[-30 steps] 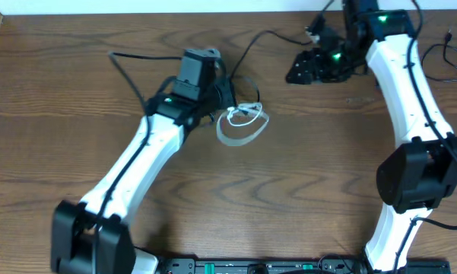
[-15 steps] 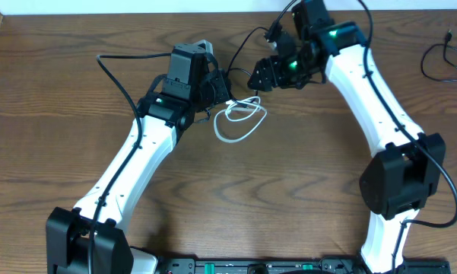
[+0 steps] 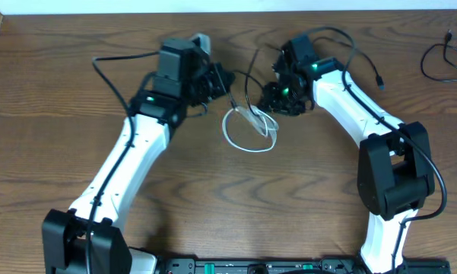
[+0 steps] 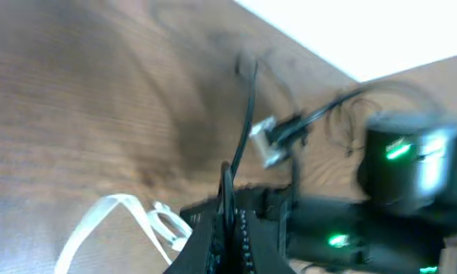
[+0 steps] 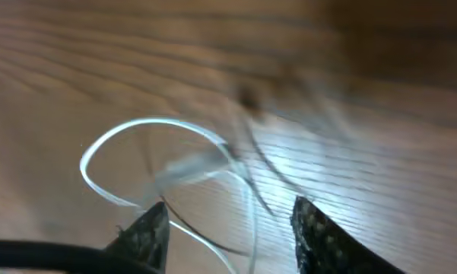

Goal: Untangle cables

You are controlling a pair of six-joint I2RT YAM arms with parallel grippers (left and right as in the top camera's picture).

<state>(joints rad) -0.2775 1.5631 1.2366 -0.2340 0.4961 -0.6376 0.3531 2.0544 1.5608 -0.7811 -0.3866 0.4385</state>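
The white cable (image 3: 252, 118) hangs in a loose loop above the wooden table, between the two grippers. The thin black cable (image 3: 247, 80) runs up from the loop toward the table's back edge. My left gripper (image 3: 226, 82) is just left of the bundle, shut on the black cable (image 4: 247, 106), which rises from between its fingers (image 4: 213, 236). A silvery plug (image 4: 264, 141) shows beyond them, and the white loop (image 4: 129, 205) lies to their left. My right gripper (image 3: 272, 103) is open just right of the loop. In the right wrist view its gripper (image 5: 232, 228) straddles the white loop (image 5: 137, 125), blurred.
A separate black cable (image 3: 441, 57) lies at the far right back corner. A thick arm wire (image 3: 110, 65) loops behind the left arm. The table's back edge (image 3: 236, 11) meets a white wall just beyond the grippers.
My right arm has swung left and down from the back right to the bundle. My left gripper has shifted slightly toward the back. The white loop has moved a little to the right and forward.
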